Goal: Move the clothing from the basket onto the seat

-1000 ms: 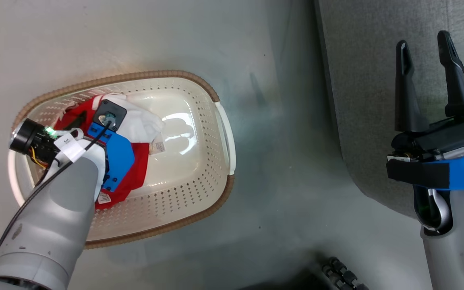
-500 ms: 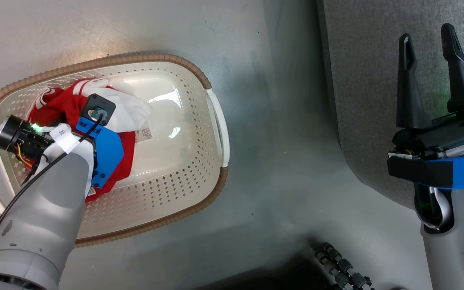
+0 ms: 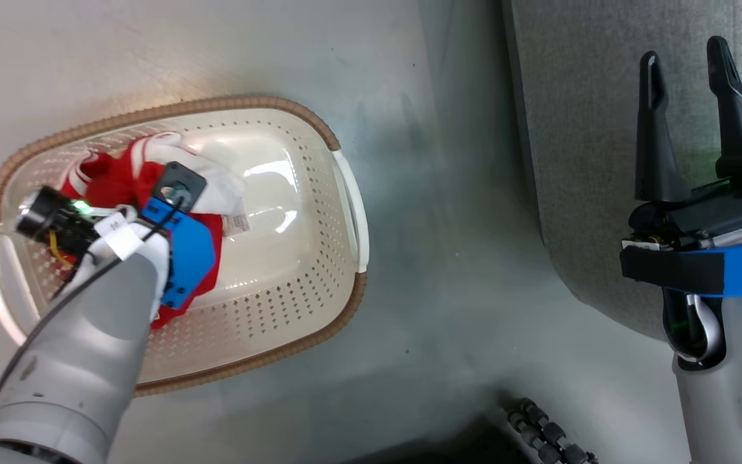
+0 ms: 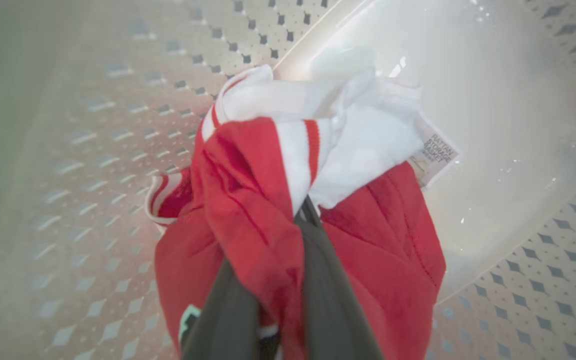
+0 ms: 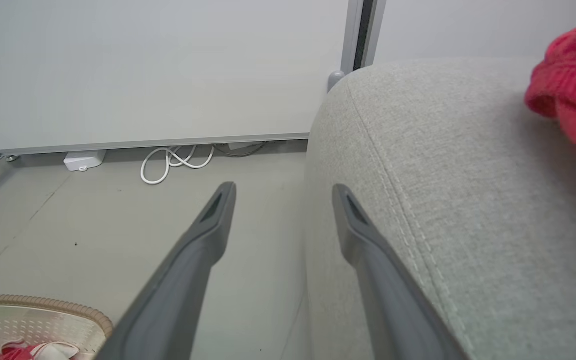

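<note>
The left hand (image 4: 288, 240) is clamped on a bunched fold of the red-and-white jersey (image 4: 248, 170), which lies heaped in the perforated basket (image 4: 118, 125). So thin a pinch could slip on lifting, or trailing cloth could snag and drag the light basket along. Farther off, the right hand (image 5: 283, 192) hovers spread and empty at the edge of the grey seat (image 5: 443, 175), where a red garment (image 5: 573, 95) lies.

Bright even light, glare in basket (image 3: 281, 219) — left wrist view's edges blurred
</note>
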Robot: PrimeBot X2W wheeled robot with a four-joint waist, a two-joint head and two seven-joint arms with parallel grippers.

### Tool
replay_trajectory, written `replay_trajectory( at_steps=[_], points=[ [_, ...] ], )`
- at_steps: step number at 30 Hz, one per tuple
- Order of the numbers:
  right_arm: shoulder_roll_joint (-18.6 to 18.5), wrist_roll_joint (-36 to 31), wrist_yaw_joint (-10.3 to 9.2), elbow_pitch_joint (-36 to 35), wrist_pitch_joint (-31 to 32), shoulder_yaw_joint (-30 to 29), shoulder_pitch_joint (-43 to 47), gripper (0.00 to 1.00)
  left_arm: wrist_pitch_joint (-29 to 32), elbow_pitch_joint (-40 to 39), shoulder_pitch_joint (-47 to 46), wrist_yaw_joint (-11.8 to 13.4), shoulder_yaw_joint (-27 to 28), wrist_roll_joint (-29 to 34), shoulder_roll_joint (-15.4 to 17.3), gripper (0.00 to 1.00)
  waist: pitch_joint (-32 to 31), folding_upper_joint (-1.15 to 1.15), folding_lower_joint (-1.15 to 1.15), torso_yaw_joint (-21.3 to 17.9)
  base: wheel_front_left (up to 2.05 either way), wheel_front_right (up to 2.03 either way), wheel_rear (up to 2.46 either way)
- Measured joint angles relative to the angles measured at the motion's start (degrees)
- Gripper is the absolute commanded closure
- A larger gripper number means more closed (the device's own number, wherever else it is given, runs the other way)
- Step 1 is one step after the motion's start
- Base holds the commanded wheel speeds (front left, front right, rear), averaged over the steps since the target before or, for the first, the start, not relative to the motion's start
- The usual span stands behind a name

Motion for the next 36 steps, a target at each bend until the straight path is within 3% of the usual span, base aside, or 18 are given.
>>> replay_trajectory(
  at_steps=[12,24,36],
  points=[
    [-1.10,-0.45,0.00,1.45,0.00,0.36,1.05,0.00,-10.44,0.01,0.83,-5.19,-0.87,-2.81,-5.93,1.00,-7.86,0.00,0.00,3.45,0.00,0.00,0.00],
    [-1.72,-1.53,0.00,4.07,0.00,0.63,6.07,0.00,-18.35,-2.74,3.54,-6.39,-1.03,-6.99,-8.68,1.00,-20.30,0.00,-0.01,7.41,0.00,0.00,0.00],
    [-1.64,-2.59,0.00,6.20,0.00,-0.25,12.71,0.00,-19.03,-15.43,7.32,-6.77,0.93,-13.03,-8.98,1.00,-34.47,0.00,-0.02,10.37,0.00,0.00,0.00]
  ],
)
